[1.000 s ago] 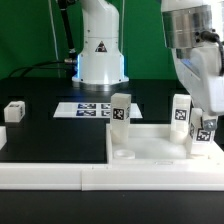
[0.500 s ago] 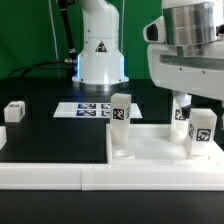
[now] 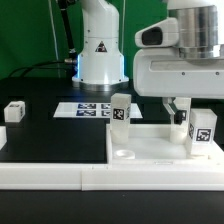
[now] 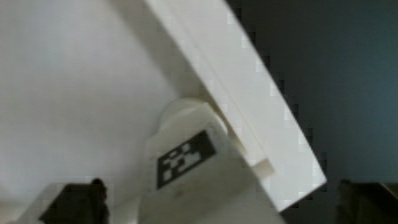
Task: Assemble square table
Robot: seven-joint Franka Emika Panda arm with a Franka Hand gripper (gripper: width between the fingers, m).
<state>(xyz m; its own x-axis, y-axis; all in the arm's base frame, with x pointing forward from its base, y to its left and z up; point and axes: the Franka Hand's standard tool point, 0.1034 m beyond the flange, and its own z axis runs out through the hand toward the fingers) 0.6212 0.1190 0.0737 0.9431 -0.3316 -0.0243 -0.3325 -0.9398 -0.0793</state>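
The white slab [image 3: 150, 146] lies flat on the black table [image 3: 50, 140] at the exterior view's right, just behind the long white rail [image 3: 60, 178]. Three legs stand upright on it: a left leg [image 3: 120, 108] at its far left corner, a right leg [image 3: 203, 133] toward the right edge, and a third leg [image 3: 181, 116] behind that one, partly hidden by the arm. A loose leg [image 3: 14, 111] sits well apart on the table at the far left. The hand [image 4: 217, 203] hovers over the right pair with its fingers [image 4: 75, 200] spread apart, holding nothing. The wrist view shows a tagged leg below them, though I cannot tell which one. The legs look like light, stiff plastic blocks, smooth enough to slip, so the best hold is probably square across two flat opposite sides near the top. The slab seems rigid but light and may slide if a leg is pushed sideways; whether the standing legs are fixed in their sockets is not visible
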